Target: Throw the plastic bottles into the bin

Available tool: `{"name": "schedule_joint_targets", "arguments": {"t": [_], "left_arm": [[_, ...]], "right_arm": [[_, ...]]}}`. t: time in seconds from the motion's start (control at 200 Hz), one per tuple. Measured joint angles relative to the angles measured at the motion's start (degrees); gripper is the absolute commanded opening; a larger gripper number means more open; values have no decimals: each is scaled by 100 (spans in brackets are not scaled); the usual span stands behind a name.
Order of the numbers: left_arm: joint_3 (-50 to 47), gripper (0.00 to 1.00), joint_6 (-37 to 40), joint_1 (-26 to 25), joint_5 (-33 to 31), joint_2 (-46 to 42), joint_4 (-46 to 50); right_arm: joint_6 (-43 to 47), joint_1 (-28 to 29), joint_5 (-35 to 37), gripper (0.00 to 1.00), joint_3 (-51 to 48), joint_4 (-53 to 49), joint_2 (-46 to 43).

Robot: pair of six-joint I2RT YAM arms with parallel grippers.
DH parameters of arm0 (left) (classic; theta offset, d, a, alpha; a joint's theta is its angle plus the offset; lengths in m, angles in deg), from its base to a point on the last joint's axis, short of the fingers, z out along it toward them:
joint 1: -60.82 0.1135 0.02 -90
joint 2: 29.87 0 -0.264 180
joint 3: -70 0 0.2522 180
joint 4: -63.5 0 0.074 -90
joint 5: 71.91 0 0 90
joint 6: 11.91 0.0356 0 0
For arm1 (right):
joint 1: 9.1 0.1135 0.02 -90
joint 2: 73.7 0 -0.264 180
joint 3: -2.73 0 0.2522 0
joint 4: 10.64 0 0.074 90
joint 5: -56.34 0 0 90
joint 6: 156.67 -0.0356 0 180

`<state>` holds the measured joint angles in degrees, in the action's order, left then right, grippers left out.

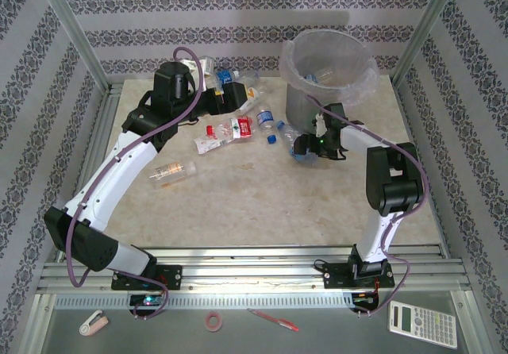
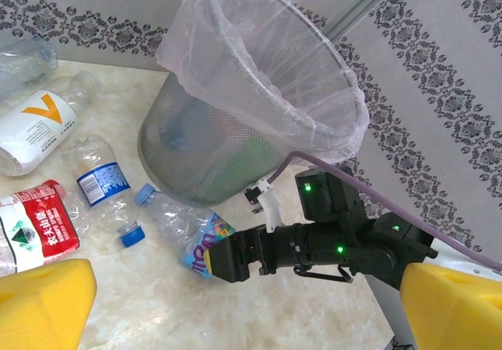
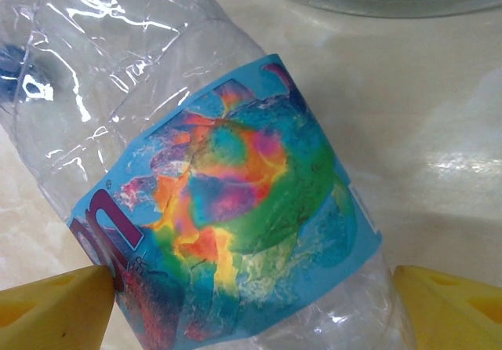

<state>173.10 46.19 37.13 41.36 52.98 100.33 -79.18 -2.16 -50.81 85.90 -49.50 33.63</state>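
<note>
A clear plastic bottle with a colourful blue label (image 3: 235, 201) lies on the table beside the foot of the bin (image 1: 302, 104). My right gripper (image 1: 300, 149) straddles its labelled body, open. The left pad (image 3: 55, 307) touches the label and the right pad (image 3: 455, 303) sits at the bottle's edge. The same bottle (image 2: 184, 228) lies in front of the black right gripper in the left wrist view. My left gripper (image 1: 232, 96) hovers open over the back of the table, nothing between its yellow pads (image 2: 43, 303). Several more bottles lie loose: red-labelled (image 1: 226, 129), blue-labelled (image 1: 264, 118), orange-labelled (image 1: 173, 170).
The bin (image 2: 196, 146) is lined with a clear bag and stands at the back right. More bottles crowd the back wall (image 1: 226, 76). On the front ledge lie a calculator (image 1: 421, 322), a red pen (image 1: 274, 320) and a tape ring (image 1: 213, 320).
</note>
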Motion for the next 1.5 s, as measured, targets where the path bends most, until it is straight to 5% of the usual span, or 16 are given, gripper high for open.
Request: {"name": "schedule_joint_targets", "arguments": {"t": [0.495, 1.499], "left_arm": [[-61, 100, 2, 0, -85, -90, 13], [-317, 100, 0, 4, -83, -122, 2]], "right_arm": [[142, 160, 105, 56, 127, -173, 11], [223, 509, 122, 28, -758, -328, -1421]]}}
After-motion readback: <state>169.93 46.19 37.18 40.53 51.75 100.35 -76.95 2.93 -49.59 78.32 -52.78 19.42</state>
